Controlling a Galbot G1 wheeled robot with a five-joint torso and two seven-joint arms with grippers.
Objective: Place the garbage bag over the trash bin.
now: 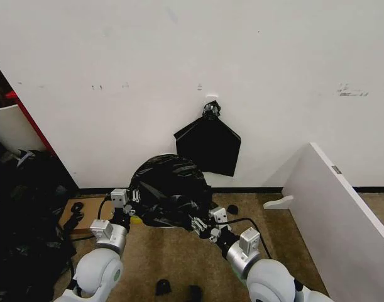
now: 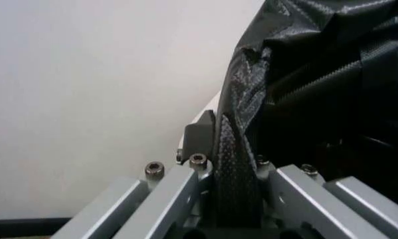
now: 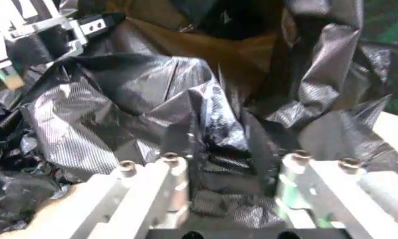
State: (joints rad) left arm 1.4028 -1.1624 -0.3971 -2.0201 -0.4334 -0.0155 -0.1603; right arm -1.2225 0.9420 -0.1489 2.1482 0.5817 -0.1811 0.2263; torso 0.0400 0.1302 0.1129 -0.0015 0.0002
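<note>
We find bare floor (image 1: 166,264) on the near side. The far side is shut off by the wall (image 1: 179,63), the right by a white board (image 1: 342,207), the left by piled black bags (image 1: 22,214). The billowy garbage bag (image 1: 170,189) blocks the middle.

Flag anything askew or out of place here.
Nothing is spilled or damaged. The garbage bag sits bunched in a crinkled mound, hiding the trash bin, gripped by the left pincer, with the right pincer closing on it.
</note>
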